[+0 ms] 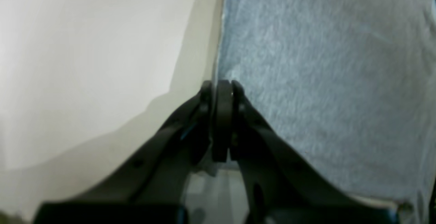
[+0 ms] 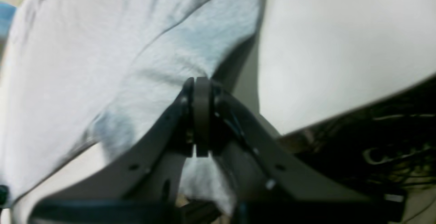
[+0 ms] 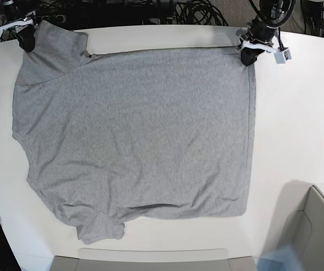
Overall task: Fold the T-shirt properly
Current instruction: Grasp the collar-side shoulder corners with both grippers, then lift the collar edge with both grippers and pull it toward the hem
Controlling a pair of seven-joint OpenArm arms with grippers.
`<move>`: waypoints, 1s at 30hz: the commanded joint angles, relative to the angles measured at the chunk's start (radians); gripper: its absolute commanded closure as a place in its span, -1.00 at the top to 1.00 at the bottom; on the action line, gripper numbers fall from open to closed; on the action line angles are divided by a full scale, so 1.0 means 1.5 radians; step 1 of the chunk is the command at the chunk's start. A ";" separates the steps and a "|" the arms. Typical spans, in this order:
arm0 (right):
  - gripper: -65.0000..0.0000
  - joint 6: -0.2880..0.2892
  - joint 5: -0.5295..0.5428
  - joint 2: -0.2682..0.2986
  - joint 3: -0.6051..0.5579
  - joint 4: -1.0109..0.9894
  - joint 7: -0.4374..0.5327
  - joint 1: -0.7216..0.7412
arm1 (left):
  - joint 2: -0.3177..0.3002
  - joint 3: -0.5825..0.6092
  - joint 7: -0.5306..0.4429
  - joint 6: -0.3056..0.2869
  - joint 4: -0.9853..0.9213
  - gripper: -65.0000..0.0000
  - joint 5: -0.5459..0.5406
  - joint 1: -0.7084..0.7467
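Note:
The heather-grey T-shirt (image 3: 134, 130) lies spread flat on the white table (image 3: 297, 130), plain side up, with its hem toward the right of the base view. At the far hem corner, my left gripper (image 3: 248, 56) is shut on the fabric edge. The left wrist view shows its fingertips (image 1: 221, 87) pressed together at the T-shirt (image 1: 323, 80) border. My right gripper (image 3: 26, 40) is at the far sleeve on the left. In the right wrist view it (image 2: 201, 84) is shut with the T-shirt (image 2: 102, 46) cloth running between the fingers.
Dark cables (image 3: 196, 11) lie behind the table's far edge. A light box (image 3: 314, 226) stands at the near right, and a pale tray edge (image 3: 150, 259) runs along the front. Bare table (image 1: 85, 46) lies beside the hem.

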 commanded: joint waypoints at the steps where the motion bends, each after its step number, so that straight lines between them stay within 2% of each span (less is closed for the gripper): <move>1: -1.00 0.014 0.005 0.008 0.016 0.008 0.015 -0.011 | -0.002 -0.003 0.010 0.008 0.017 -1.00 0.017 0.016; 4: -1.00 0.015 0.005 0.007 0.026 0.021 0.015 -0.016 | -0.001 -0.002 0.010 0.011 0.052 -1.00 0.041 0.027; 12: -1.00 0.013 0.005 0.015 0.029 0.070 0.014 -0.011 | -0.003 -0.003 0.011 0.015 0.132 -1.00 0.038 0.023; 16: -1.00 0.011 0.010 0.041 0.029 0.081 0.008 -0.009 | -0.003 -0.003 0.011 0.081 0.162 -1.00 0.039 0.021; 19: -1.00 0.011 0.010 0.044 0.058 0.084 -0.055 0.021 | -0.004 -0.003 0.016 0.101 0.168 -1.00 0.036 -0.001; 26: -1.00 0.016 0.003 0.023 0.192 0.084 -0.290 0.146 | -0.004 -0.003 0.017 0.104 0.171 -1.00 0.035 -0.029; 30: -1.00 0.017 -0.047 0.021 0.221 0.084 -0.393 0.224 | -0.003 -0.003 0.017 0.105 0.171 -1.00 0.035 -0.048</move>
